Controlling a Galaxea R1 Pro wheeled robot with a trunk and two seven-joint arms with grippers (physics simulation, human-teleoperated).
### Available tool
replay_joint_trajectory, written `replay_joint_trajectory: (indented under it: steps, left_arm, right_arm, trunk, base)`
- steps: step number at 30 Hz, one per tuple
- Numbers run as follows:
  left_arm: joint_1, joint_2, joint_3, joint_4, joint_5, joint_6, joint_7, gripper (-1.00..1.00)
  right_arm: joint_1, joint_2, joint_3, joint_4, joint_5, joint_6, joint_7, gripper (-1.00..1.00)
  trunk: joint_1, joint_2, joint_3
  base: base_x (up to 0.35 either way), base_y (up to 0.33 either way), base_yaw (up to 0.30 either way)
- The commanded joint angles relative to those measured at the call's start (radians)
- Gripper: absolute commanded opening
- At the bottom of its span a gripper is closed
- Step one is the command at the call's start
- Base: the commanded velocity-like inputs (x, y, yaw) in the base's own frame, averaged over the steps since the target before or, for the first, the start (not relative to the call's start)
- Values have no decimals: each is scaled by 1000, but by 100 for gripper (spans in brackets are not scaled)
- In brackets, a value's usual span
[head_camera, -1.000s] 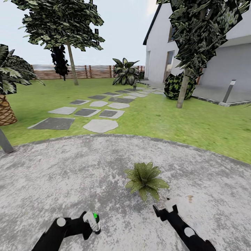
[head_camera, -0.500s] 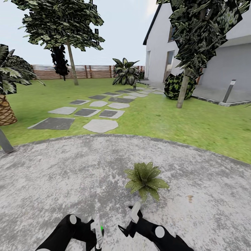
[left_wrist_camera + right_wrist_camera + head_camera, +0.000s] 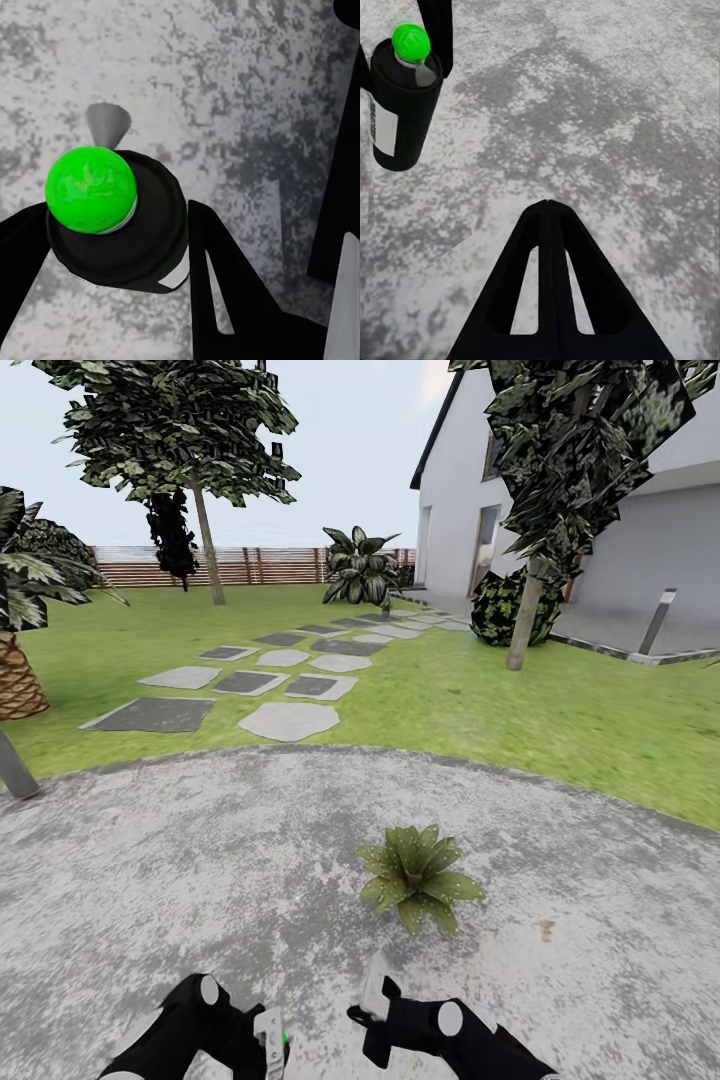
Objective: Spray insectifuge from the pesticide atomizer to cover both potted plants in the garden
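Low at the near edge, the pesticide atomizer (image 3: 120,225) with its green cap sits clenched in the left gripper (image 3: 268,1045) above the grey paving (image 3: 200,860). Just right, the right gripper (image 3: 372,1000) has its fingers pressed together, grasping nothing. One potted plant (image 3: 418,875) stands slightly farther.

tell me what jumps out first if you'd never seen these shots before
The bright green cap on the pesticide atomizer stands out most, a dark bottle clamped in the left gripper low over the speckled grey paving. Just ahead on that paving sits one small potted plant, a green rosette, with the right gripper near it, fingers together and holding nothing. Beyond lie the lawn, stepping stones and a white house.
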Motion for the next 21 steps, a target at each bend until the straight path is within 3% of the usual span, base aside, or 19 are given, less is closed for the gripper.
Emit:
replay_joint_trajectory:
  steps: [1, 7, 21]
  left_arm:
    - [0, -6, 4, -2, -7, -1, -4, -100]
    - [-8, -65, 4, -7, -9, 1, -3, -100]
    - [-10, -112, 6, -12, -6, 0, -4, -100]
  right_arm:
    - [-3, 0, 0, -1, 12, -6, 17, -100]
    - [-7, 4, 0, -8, 12, -7, 90, -100]
    - [-7, 9, 0, -8, 12, -7, 106, -100]
  trunk:
    - [0, 0, -1]
    - [0, 0, -1]
    - [0, 0, -1]
  base:
    - [0, 0, 0]
    - [0, 0, 0]
    - [0, 0, 0]
